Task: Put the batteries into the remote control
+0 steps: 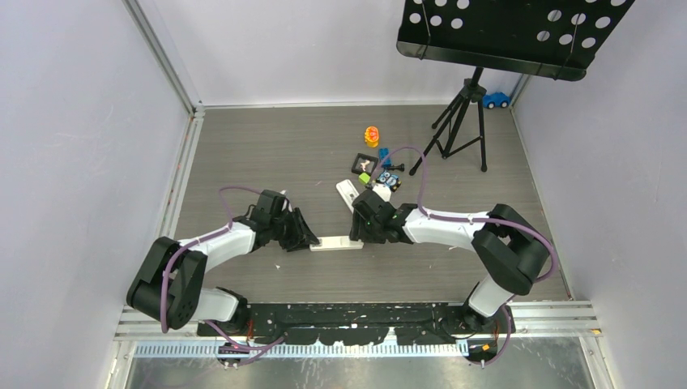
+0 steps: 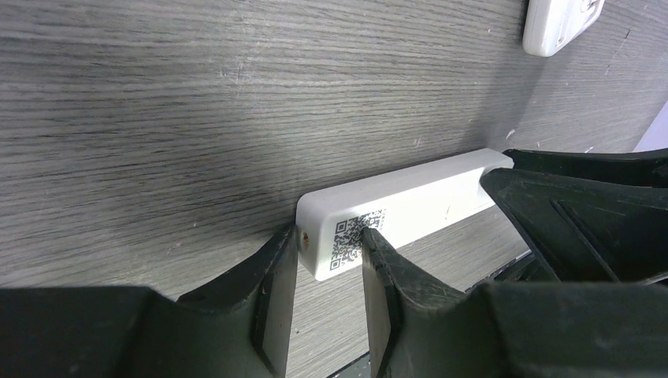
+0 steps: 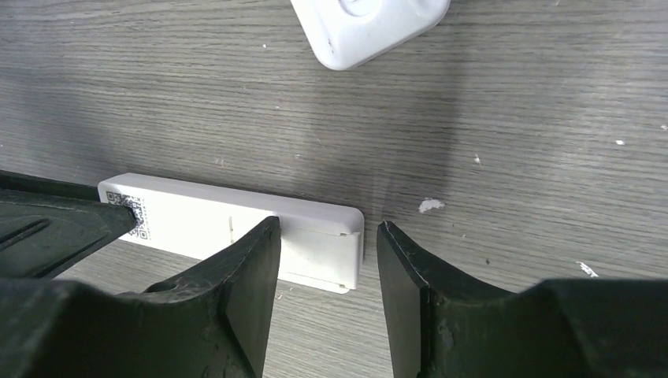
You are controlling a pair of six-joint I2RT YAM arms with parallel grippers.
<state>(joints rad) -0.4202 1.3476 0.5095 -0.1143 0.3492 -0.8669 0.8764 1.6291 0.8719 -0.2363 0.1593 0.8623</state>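
Your remote control (image 1: 336, 244) lies flat on the grey wood-grain table (image 1: 243, 154), near the middle, directly between the two arms. In the top view its long axis runs left to right, roughly parallel to the near edge. Its plain white back faces up. The end with the QR label points at your left arm, and the end with the cover seam points at your right arm.

Your left gripper (image 1: 310, 239) sits at the QR end. In the left wrist view its fingers (image 2: 276, 276) are spread apart, with the corner of the remote showing in the gap between the tips. You cannot tell from here whether either tip touches it.

Your right gripper (image 1: 360, 235) is at the opposite end, its fingers (image 3: 252, 268) also spread. One crosses in front of the body by the seam. The other stands just past the end with bare table between.

A second white remote (image 1: 347, 193) lies just beyond, apart from yours.
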